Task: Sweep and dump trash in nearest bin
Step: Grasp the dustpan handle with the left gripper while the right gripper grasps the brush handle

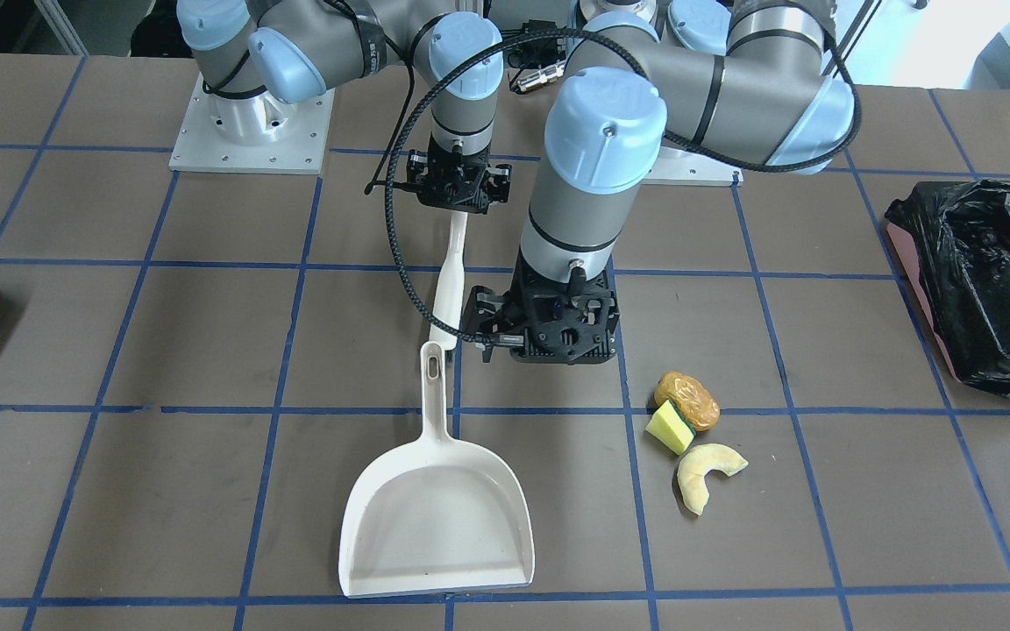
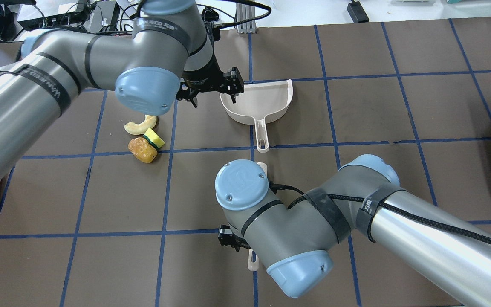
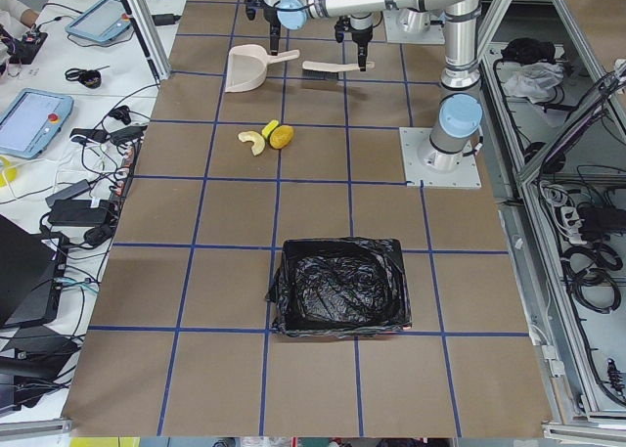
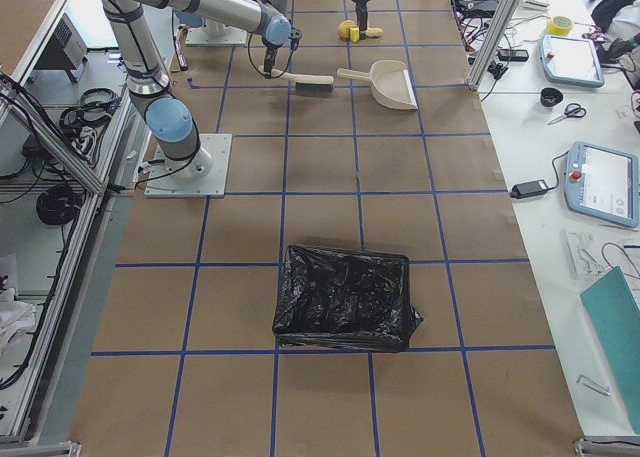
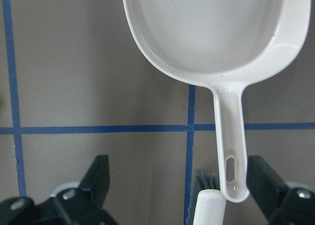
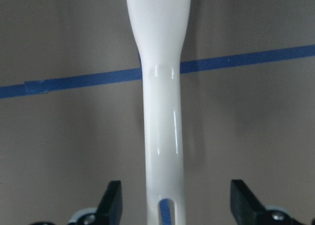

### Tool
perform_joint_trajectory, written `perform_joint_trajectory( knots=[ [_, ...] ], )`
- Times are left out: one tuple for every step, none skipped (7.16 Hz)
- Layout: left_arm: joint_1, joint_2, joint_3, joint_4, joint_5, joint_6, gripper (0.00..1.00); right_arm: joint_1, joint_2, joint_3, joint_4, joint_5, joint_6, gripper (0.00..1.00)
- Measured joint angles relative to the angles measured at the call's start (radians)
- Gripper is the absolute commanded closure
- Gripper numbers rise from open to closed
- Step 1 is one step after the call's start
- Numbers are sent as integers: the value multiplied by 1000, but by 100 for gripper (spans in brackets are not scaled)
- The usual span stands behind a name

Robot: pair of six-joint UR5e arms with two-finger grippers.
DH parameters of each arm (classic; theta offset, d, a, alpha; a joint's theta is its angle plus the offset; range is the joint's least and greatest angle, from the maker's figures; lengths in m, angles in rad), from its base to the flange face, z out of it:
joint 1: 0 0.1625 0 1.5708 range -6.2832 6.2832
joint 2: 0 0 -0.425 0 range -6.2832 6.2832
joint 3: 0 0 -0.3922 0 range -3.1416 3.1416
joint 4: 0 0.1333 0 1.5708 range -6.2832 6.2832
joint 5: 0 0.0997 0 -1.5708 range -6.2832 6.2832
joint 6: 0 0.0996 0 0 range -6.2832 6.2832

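progress: nothing swept so far. I judge we're at tool pickup, with both tools lying free on the table.
trash: trash is three pieces bunched together on the bare table. In the front view it sits at 4 o'clock from the left wrist, nearby.
bin: bin is at 2 o'clock from the trash in the front view, well apart, at the table end on the robot's left. Nothing dumped that I can see.
dustpan: dustpan is empty and flat on the table, at 9 o'clock from the trash. Its handle points to 12, toward the robot base.
brush: brush lies roughly in line with the pan handle, head end just beside the handle tip.
left gripper: left gripper points straight down, jaws spread wide, holding nothing. The pan handle tip sits off-centre, near one finger.
right gripper: right gripper points straight down over the brush handle. Jaws are wide with a gap either side, not clamped.
left to do: grip both tools, sweep the pieces into the pan, carry and tip into the bin.
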Motion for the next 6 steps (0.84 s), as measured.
perform_joint_trajectory(
  knots=[
    [-20, -31, 0, 18, 0, -5, 0, 0, 0, 2, -1, 1, -1, 56],
    [-38, -59, 0, 34, 0, -13, 0, 0, 1, 2, -1, 2, -1, 66],
    [-52, -85, 0, 47, 0, -35, 0, 0, 1, 2, -1, 2, -1, 76],
    [-67, -107, 0, 67, 1, -62, 0, 1, 1, 1, -1, 2, -1, 93],
    [-78, -126, 0, 91, 1, -78, 0, 0, 1, -1, -2, 3, -1, 100],
    [-89, -139, 0, 103, 1, -88, 1, 0, 1, -3, -2, 3, -1, 100]
  ],
)
